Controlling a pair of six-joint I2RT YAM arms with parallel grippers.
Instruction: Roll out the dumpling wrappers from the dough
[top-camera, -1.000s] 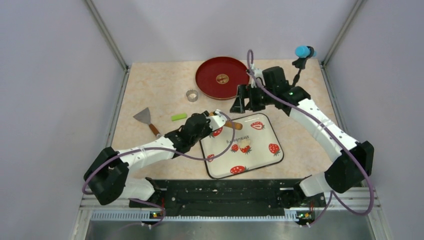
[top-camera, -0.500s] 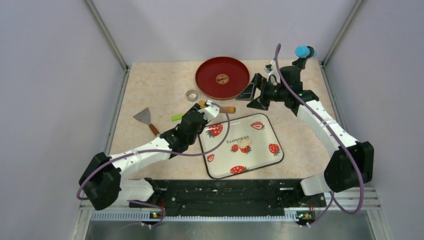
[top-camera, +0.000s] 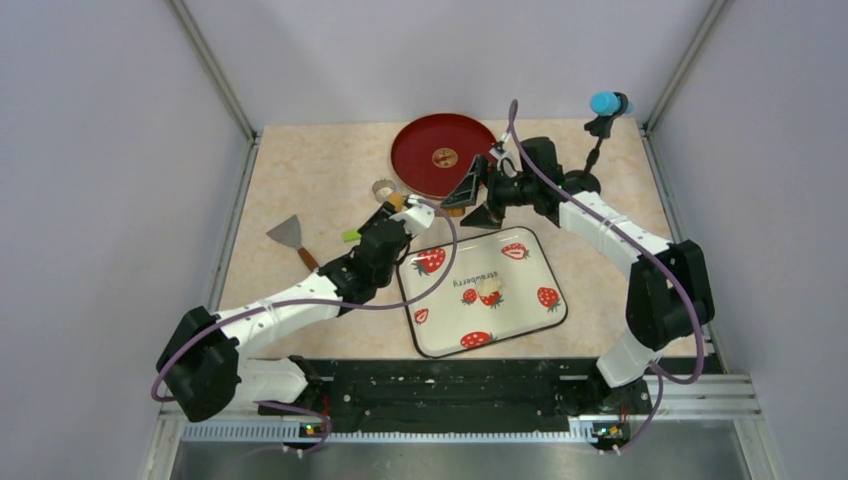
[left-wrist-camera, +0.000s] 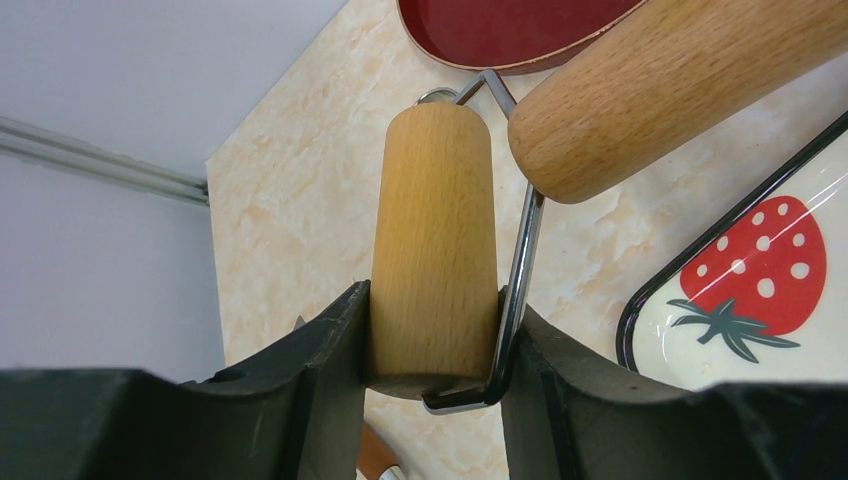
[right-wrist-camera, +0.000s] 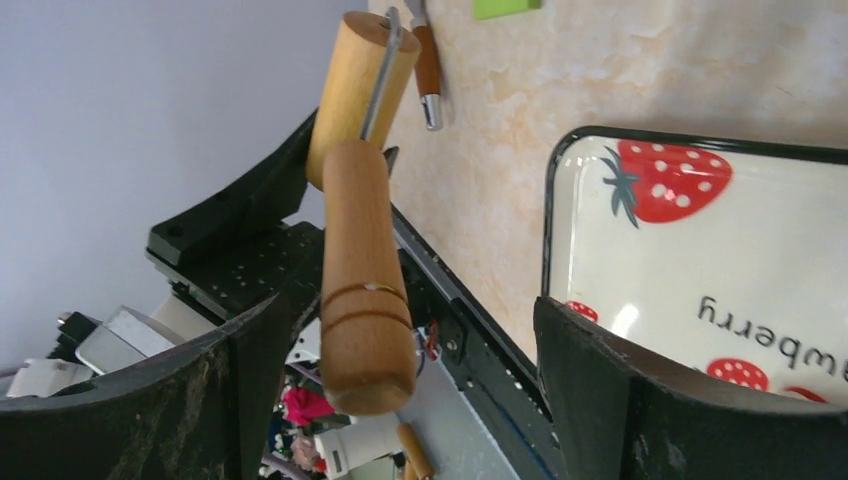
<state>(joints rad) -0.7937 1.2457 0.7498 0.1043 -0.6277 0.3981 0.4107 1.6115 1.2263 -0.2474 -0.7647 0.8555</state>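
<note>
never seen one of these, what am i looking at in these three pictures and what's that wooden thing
Two robot arms bolted to a table. The wide picture looks down from above; the other two come from cameras on each wrist. The left hand is clamped on the drum of a wooden roller; the right hand is open around its handle. On the table: a strawberry tray with a small dough lump, a red plate, a metal ring, a scraper.

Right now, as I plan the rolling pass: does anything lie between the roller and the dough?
Nothing visible. The dough lies bare on the tray; the left hand grips the roller beyond the tray's far-left corner.
</note>
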